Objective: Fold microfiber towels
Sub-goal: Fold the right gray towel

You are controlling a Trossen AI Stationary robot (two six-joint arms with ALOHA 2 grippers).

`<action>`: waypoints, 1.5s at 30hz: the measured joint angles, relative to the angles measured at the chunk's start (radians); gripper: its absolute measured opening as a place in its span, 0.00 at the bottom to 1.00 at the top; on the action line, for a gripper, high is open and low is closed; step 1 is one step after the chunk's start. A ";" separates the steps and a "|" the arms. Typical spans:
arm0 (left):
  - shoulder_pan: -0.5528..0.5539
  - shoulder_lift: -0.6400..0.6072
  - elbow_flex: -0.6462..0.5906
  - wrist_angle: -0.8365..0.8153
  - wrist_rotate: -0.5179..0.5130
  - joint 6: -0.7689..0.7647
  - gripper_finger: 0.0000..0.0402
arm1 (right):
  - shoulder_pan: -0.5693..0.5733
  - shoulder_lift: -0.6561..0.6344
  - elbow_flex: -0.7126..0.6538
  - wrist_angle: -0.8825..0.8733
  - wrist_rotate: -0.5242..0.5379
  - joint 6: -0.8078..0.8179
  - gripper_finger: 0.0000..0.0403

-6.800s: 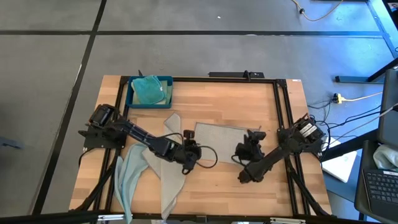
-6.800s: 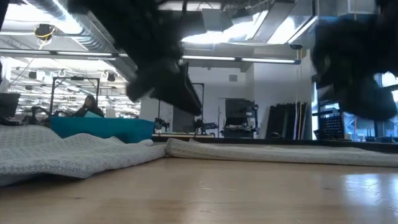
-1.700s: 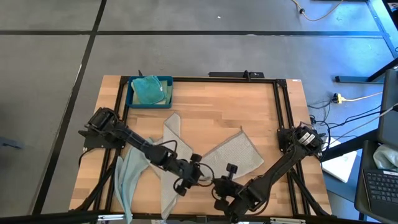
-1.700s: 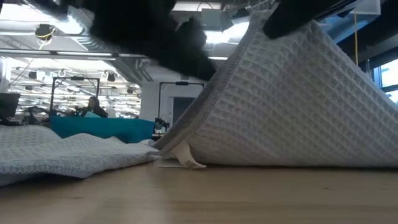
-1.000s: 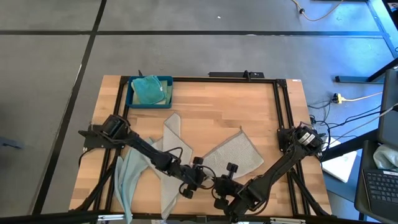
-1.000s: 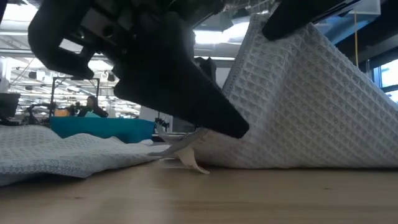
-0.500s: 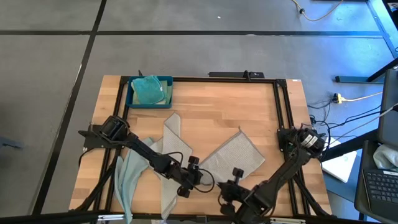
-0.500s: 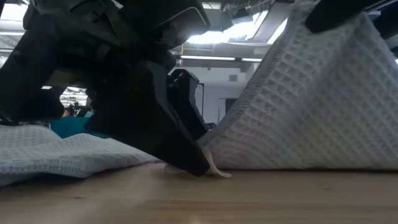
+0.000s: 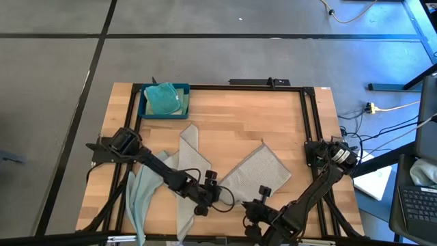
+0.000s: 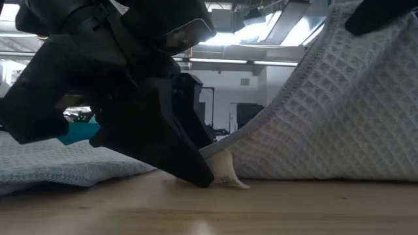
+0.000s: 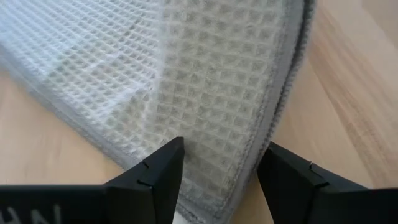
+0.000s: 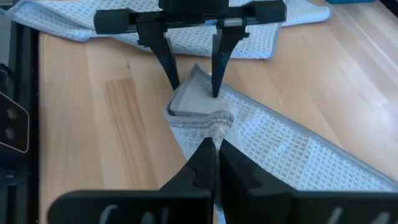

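Softness ruled the handling: the light grey waffle-weave microfiber towel point(image 9: 251, 173) lay limp and light at lower centre of the high view, best taken at a hemmed corner. Since a second before, the right gripper point(image 9: 254, 213) had moved its pinched corner only slightly.

Low view: the towel point(image 10: 339, 117) draped steeply from upper right, and the left gripper point(image 10: 196, 166) now touched its corner on the wooden table point(image 10: 209, 209).

Left wrist view: released fingers point(image 11: 155, 180) straddled the hem.

Right wrist view: the right claw point(image 12: 216, 149) was clenched on bunched cloth.
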 joint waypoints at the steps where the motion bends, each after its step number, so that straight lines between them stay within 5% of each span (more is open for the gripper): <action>1: -0.004 0.000 0.000 0.000 -0.014 0.000 0.47 | 0.000 0.000 0.000 -0.003 0.000 0.007 0.03; 7: -0.027 0.000 0.000 0.000 -0.068 0.016 0.36 | 0.000 0.000 0.000 -0.020 -0.012 0.016 0.03; 16: -0.051 -0.004 0.000 -0.024 -0.067 0.086 0.02 | 0.003 0.000 0.000 -0.007 -0.108 0.014 0.03; 25: -0.065 -0.134 0.000 -0.079 -0.110 0.189 0.00 | 0.035 0.000 0.000 0.162 -0.286 -0.118 0.03; 34: -0.018 -0.211 0.000 0.009 -0.104 0.346 0.00 | 0.058 0.000 0.000 0.154 -0.288 -0.077 0.03; 40: 0.057 -0.206 0.000 0.121 -0.067 0.464 0.00 | 0.061 0.000 0.008 -0.059 -0.284 0.106 0.03; 45: 0.149 -0.188 0.000 0.219 0.058 0.529 0.00 | 0.086 0.000 0.062 -0.305 -0.263 0.276 0.03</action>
